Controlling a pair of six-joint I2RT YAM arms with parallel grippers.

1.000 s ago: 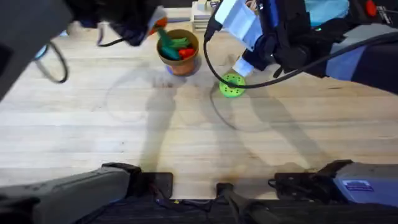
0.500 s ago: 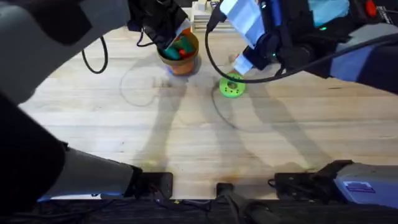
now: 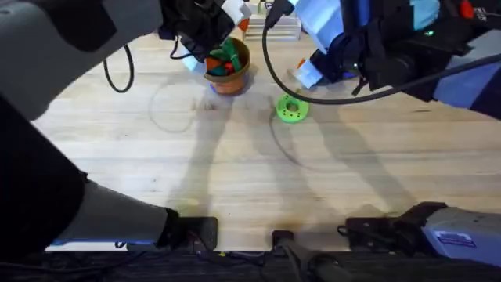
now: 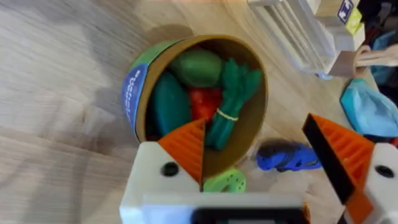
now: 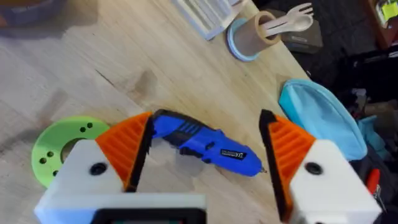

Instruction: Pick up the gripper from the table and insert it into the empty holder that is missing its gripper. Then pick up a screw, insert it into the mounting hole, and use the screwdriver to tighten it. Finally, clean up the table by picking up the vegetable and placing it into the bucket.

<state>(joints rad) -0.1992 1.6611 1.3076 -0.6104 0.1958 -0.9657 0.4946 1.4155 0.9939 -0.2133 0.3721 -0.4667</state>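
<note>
Light wooden plank worktop [image 3: 235, 172] is seen from above, with clutter at its far edge: a clear ribbed tray [image 4: 298, 31], a tan cup with wooden cutlery [image 5: 258, 34] and a light-blue pouch [image 5: 323, 118]. The bucket [image 3: 228, 66] stands near the far middle of the worktop, with a flat green ring-shaped disc [image 3: 291, 109] beside it, apart. The dark-green vegetable [image 4: 227, 102] is seen lying inside the bucket together with a red piece [image 4: 202, 102] and other green toys. The left tool [image 4: 261, 155] is held released above the bucket, orange pads spread wide, nothing between them. The right tool [image 5: 205, 146] is also released, its fingers spread either side of the blue screwdriver [image 5: 205, 142], which lies on the worktop; contact with the pads cannot be told. Compared with one second ago, the left arm is now risen large and dark close under the overhead camera, and its tool has been moved over the bucket. The right arm has been shifted slightly away from the green disc. Bucket and disc are unchanged in place.
</note>
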